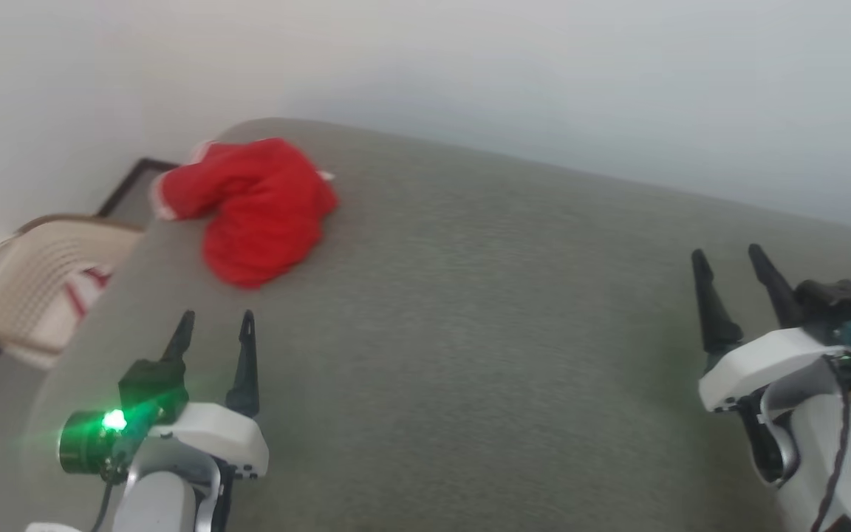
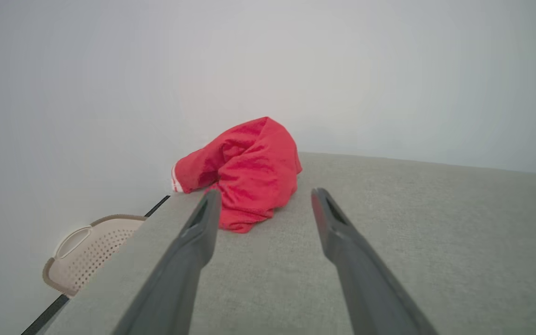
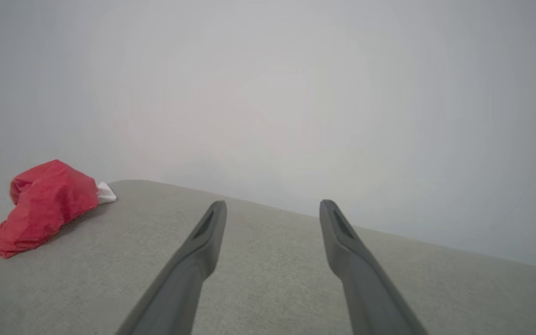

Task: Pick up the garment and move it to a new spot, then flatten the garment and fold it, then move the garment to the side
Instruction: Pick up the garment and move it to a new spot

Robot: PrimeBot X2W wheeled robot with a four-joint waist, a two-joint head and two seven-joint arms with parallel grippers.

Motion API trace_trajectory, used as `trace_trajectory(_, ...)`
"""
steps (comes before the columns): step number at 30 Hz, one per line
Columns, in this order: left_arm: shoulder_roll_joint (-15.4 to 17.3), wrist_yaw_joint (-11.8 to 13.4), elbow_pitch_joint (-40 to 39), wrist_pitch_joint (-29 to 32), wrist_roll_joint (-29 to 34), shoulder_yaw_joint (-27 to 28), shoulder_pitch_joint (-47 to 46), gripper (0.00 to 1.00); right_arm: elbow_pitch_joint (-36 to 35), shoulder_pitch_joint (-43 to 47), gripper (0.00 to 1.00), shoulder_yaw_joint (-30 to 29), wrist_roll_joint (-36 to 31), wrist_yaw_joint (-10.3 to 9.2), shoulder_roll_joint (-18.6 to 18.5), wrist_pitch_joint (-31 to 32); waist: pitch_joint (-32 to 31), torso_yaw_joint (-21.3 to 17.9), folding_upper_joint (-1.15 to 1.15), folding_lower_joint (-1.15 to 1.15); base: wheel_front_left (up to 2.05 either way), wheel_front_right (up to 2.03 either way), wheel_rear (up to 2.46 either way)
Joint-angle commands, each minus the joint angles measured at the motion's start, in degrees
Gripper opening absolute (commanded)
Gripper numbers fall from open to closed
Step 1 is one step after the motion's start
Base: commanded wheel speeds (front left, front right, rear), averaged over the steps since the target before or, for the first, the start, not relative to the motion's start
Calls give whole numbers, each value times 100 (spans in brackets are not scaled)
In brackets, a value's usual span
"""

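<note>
The garment (image 1: 259, 210) is a crumpled bright-red heap with white trim, lying at the far left corner of the grey upholstered surface (image 1: 484, 332). My left gripper (image 1: 215, 325) hovers open just short of it, nothing between its fingers. In the left wrist view the garment (image 2: 244, 172) lies straight ahead, just beyond the left gripper (image 2: 263, 197). My right gripper (image 1: 727, 257) stands open at the right side, far from the cloth. From the right wrist the garment (image 3: 44, 204) shows at the far left, well off the line of the right gripper (image 3: 272, 207).
A beige perforated basket (image 1: 41, 284) sits on the floor left of the surface, below its edge, with some red-and-white cloth in it; the same basket (image 2: 86, 251) shows in the left wrist view. A pale wall (image 1: 544, 81) runs behind the surface.
</note>
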Motion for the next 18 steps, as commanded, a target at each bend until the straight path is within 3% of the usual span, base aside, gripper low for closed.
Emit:
trace_trajectory(1, -22, 28, -24, -26, 81, 17, 97, 100, 14, 17, 100, 46, -48, 0, 70, -30, -46, 474, 0, 0, 0, 0, 0)
trace_trajectory(7, -28, 136, -120, -26, 89, 186, 319, 100, 109, 43, 100, 392, -28, -1, 277, -30, -122, 1150, 0, 0, 0, 0, 0)
trace_trajectory(18, -196, 395, -759, -26, -96, 722, 801, 100, 390, -615, 100, 1487, 179, -3, 410, -30, 127, 1324, 0, 0, 0, 0, 0)
